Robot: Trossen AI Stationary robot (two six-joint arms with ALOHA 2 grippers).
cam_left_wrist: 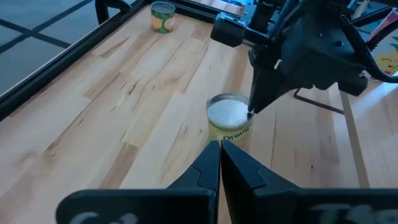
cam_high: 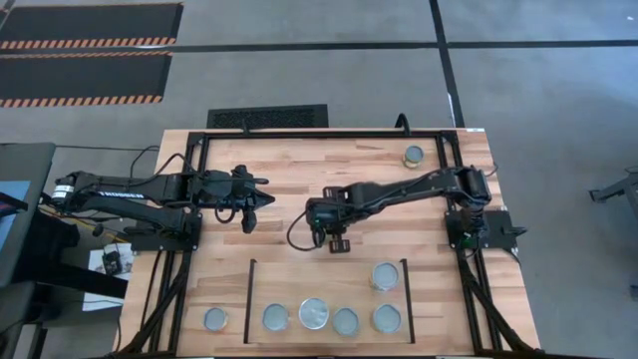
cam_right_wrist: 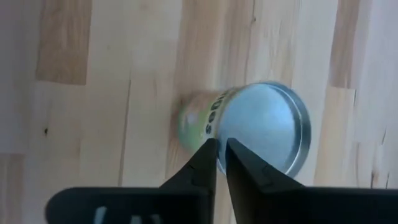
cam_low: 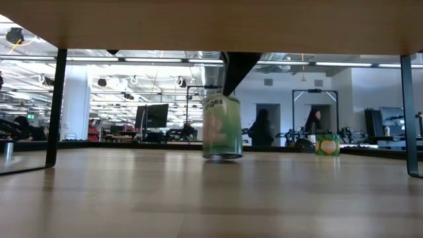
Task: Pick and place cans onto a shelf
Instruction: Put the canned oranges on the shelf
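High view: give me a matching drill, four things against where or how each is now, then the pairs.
1 left gripper
2 widest can
3 orange-label can
4 right gripper

A inside the shelf
B near the right arm's base
C directly above a green-label can
D shut, holding nothing

Pairs: 1-D, 2-A, 3-B, 4-C

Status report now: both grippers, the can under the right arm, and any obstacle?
Right gripper above the can, jaws nearly shut, no grip seen. Left gripper shut, waiting nearby. Can upright at mid-table. No obstacle seen toward the shelf.
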